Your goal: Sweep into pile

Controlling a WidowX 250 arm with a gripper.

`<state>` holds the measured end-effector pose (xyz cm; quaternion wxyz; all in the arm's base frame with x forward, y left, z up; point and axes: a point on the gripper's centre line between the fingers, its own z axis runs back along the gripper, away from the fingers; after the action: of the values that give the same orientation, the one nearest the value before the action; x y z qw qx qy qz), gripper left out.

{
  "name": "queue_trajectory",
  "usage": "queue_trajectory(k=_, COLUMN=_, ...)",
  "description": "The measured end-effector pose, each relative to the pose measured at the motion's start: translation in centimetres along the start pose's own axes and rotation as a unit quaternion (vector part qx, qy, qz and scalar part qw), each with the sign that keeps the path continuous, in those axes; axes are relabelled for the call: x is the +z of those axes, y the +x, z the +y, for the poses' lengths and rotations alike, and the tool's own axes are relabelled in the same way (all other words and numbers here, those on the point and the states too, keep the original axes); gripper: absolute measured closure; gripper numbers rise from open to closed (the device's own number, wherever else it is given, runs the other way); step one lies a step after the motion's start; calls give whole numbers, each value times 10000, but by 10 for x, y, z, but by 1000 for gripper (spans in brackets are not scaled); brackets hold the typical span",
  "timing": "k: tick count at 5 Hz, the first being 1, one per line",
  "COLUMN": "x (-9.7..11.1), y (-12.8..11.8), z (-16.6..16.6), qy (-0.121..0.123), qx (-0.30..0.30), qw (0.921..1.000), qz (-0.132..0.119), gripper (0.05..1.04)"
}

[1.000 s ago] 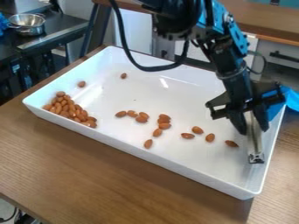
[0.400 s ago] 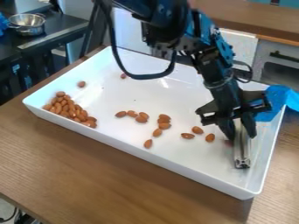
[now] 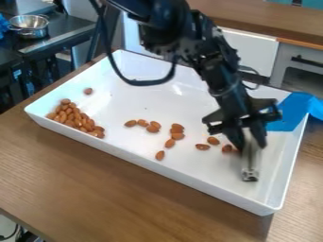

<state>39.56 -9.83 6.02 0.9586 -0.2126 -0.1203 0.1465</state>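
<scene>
Nearest us is the table, with the tray on it; its near wall could stop the sweep if we steer the bar too close and snag the end. The bar slants down inside the tray's right part, and we can't tell whether its end touches the floor. If it rides high, nuts will slip under; if we press too hard, it may twist in the grip or drag the tray across the table. The jaws of our gripper are closed on the bar's upper part, one on each side. The loose nuts lie strung across the middle, the rightmost just beside the bar. We judge the next push should go left, towards the pile by the left end of the near wall. Nuts are rounded, so a quick stroke could send them rolling past the bar's end, and an overlong one could scatter the pile. Beyond the pile, a lone nut sits near the left wall, easily missed by a straight pass. Over the far side hangs the arm's cable, which could catch the rim if we dip lower.
</scene>
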Motion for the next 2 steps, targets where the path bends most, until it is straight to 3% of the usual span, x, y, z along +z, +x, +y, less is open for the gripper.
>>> queue_trajectory(k=2, x=24, y=16, z=54, qy=105, qx=80, qw=9998, qz=163, gripper=721)
